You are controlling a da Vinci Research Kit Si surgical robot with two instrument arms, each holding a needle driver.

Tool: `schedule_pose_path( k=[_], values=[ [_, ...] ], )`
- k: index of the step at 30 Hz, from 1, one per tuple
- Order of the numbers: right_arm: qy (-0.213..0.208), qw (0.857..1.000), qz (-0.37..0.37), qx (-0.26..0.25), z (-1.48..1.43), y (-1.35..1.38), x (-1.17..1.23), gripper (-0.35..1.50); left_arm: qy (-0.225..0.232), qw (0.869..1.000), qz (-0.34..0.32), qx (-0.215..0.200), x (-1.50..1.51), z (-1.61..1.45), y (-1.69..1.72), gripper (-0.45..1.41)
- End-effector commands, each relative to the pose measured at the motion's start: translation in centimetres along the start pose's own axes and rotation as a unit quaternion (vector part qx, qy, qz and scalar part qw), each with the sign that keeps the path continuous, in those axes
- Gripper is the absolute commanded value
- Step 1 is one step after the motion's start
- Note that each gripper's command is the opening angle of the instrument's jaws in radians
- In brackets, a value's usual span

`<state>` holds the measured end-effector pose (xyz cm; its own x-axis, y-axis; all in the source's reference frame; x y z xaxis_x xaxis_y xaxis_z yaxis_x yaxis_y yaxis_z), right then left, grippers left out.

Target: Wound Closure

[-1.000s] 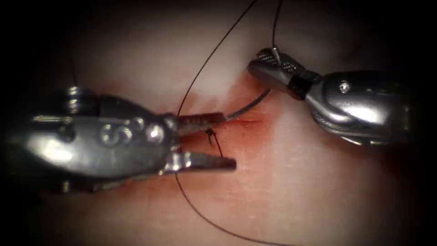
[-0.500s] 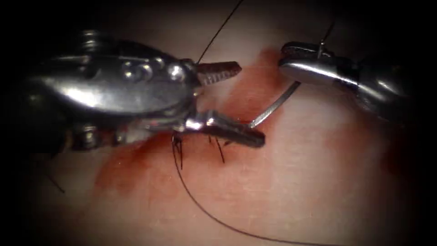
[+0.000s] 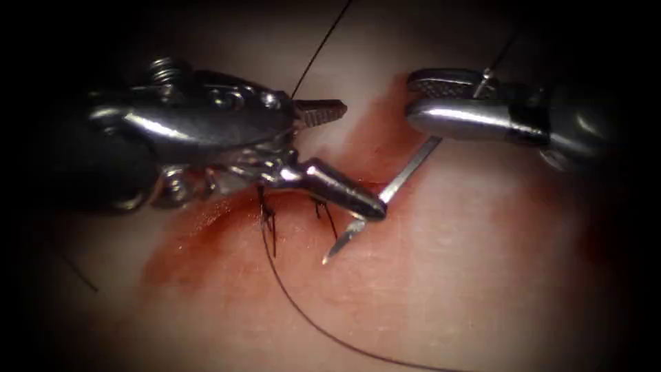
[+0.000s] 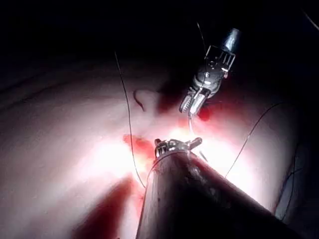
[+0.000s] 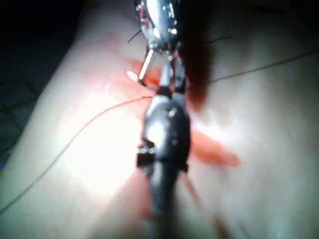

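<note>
- Steel curved needle point(image 3: 406, 172) spans the cut point(image 3: 358, 189) in the tissue point(image 3: 447, 275): its swaged end sits in the right arm's tool point(image 3: 427, 100), its body runs down and left, and its bright tip point(image 3: 327, 258) shows free above the tissue on the lower side of the cut.
- Right tool's jaws are pressed together on the needle near its tail end, where the thread point(image 3: 310, 324) joins.
- Left arm's tool point(image 3: 354, 158) has its jaws spread wide; the lower jaw lies across the needle's middle, and I cannot tell if it touches. It holds nothing.
- Red fluid point(image 3: 206, 234) stains the tissue along the cut and under the left tool.
- Short cut ends of thread point(image 3: 268, 220) stand up from earlier stitches just left of the needle tip.
- Dark thread loops away from these stitches across the lower tissue.
</note>
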<state>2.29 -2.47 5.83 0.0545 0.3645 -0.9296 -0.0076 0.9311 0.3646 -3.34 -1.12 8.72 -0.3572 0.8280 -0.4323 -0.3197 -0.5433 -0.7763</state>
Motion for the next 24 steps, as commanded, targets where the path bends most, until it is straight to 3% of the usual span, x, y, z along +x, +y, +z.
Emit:
schedule_pose_path(
  k=[1,18,21,24],
  values=[
    [0.007,1.0,-0.011,0.005,0.08,-0.02,-0.02,-0.35,-0.002,1.0,-0.004,-0.006,-0.01,0.08,-0.03,0.98],
    [0.04,0.996,-0.076,0.038,0.18,-0.08,0.11,-0.35,0.0,0.993,-0.051,-0.108,-0.23,0.19,0.02,0.81],
    [0.039,0.995,-0.079,0.038,0.18,-0.09,0.11,-0.35,-0.001,0.991,-0.048,-0.122,-0.25,0.19,0.06,0.62],
    [0.039,0.995,-0.082,0.038,0.19,-0.1,0.11,-0.35,-0.002,0.99,-0.044,-0.132,-0.26,0.17,0.07,0.15]
  ],
)
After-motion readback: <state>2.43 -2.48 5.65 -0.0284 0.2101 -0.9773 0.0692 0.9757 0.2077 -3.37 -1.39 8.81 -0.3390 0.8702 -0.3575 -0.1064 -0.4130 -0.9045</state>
